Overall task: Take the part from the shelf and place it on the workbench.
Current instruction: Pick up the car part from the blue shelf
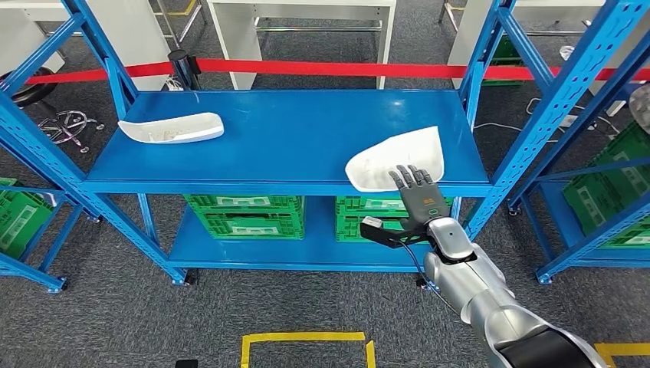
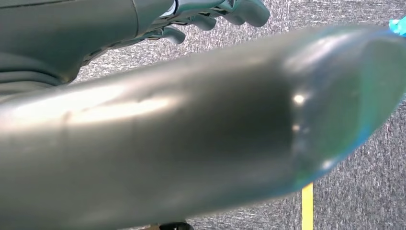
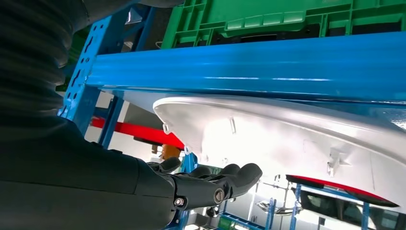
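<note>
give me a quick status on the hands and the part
Right hand open, fingers hovering just over the near white part at the shelf front edge, no grip yet. Left hand holds nothing. Second white part far left. Nothing blocking.

You face a blue shelf rack on grey carpet. Green crates sit on its lower level. To your right stands a second blue rack with more green crates. Behind them a red barrier tape runs across, with white tables beyond it. Yellow tape marks the floor near you. A chair base stands left.
</note>
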